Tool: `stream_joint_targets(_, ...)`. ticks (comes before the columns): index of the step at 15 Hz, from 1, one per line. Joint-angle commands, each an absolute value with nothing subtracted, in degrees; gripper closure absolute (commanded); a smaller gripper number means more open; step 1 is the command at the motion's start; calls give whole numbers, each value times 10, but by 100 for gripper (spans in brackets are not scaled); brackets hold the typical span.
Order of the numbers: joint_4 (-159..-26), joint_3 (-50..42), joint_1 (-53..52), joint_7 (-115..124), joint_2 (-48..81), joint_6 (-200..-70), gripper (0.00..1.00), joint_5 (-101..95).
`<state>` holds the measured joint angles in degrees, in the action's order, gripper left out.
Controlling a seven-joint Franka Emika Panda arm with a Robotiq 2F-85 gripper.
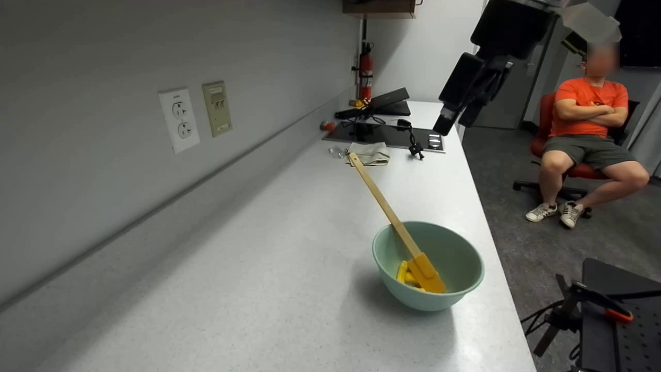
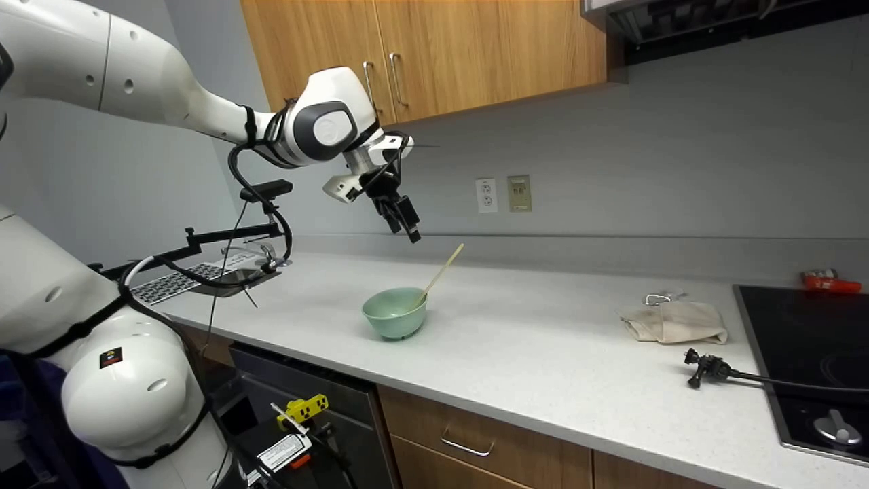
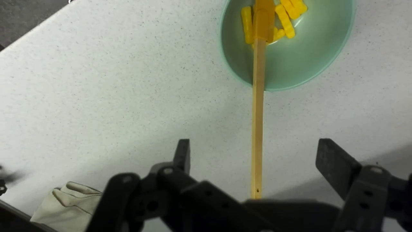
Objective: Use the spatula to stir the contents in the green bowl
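Tool (image 3: 254, 146), 2 fingers apart, hangs clear of the spatula (image 3: 258, 103) crossing the green bowl's (image 3: 309, 61) rim.

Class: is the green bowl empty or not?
Not empty: in the wrist view, the green bowl holds yellow pieces and the spatula's head.

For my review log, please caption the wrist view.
Open, empty pincer framing the wooden-handled spatula, which leans in the green bowl among yellow pieces.

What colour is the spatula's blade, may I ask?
Yellow-orange; the blade shows best in an exterior view.
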<state>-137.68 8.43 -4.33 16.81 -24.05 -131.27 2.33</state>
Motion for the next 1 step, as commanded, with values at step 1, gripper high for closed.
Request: stream_joint_targets(1,-1376,86,-41,167,-241,-1311,0,25)
